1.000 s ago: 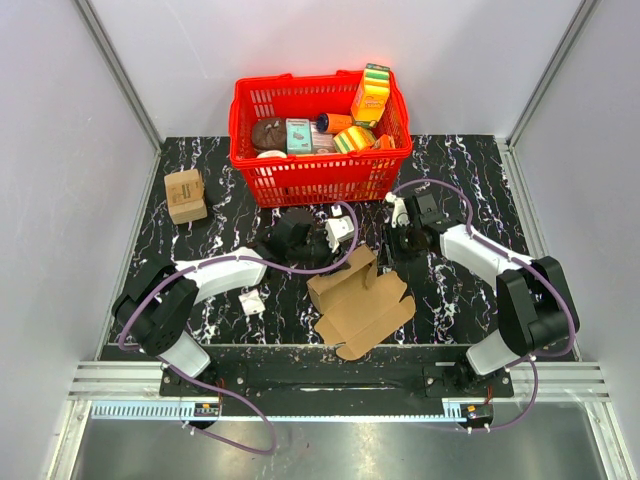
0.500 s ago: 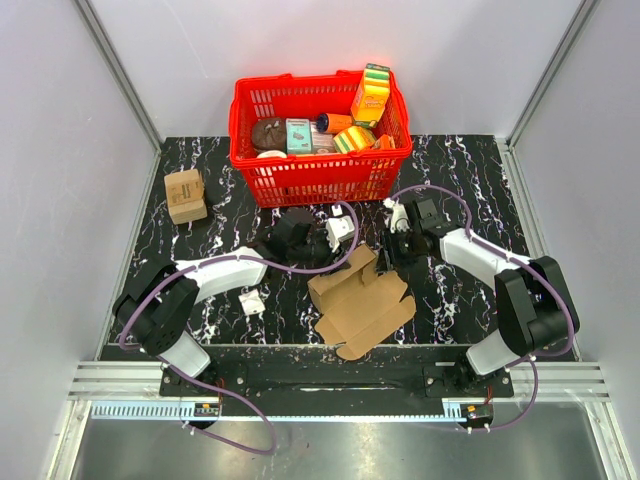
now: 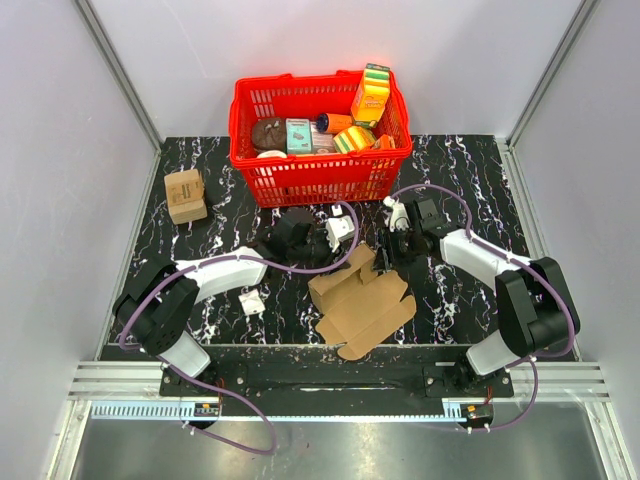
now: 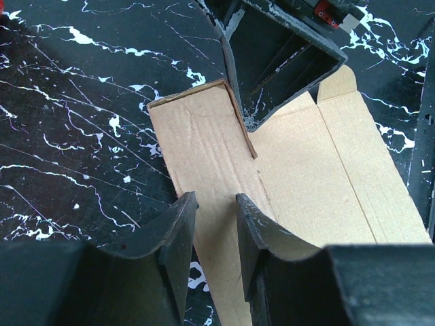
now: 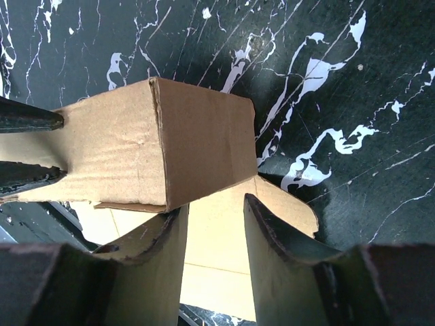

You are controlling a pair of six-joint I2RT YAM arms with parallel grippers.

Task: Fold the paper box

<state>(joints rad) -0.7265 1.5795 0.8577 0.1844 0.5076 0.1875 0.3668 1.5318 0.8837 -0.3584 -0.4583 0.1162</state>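
The paper box (image 3: 362,305) is plain brown cardboard, lying mostly flat on the black marble table in front of the arms. Its far flap (image 5: 156,146) is folded up into a corner. My left gripper (image 4: 215,198) hovers over that flap from the left, jaws partly open, with cardboard showing in the gap and nothing clamped. Its fingertips (image 5: 30,121) rest against the flap's side. My right gripper (image 5: 216,204) is open at the flap's right end, its left finger (image 5: 163,234) under the flap's lower edge. From above, the right gripper (image 3: 386,260) meets the left gripper (image 3: 350,250) at the flap.
A red basket (image 3: 320,180) full of colourful packages stands just behind both grippers. A small tan printed box (image 3: 185,195) sits at the far left. A small white scrap (image 3: 252,302) lies near the left arm. Grey walls close in both sides.
My right gripper has moved left up to the raised flap and its jaws have widened slightly. The left arm and the cardboard have stayed put.
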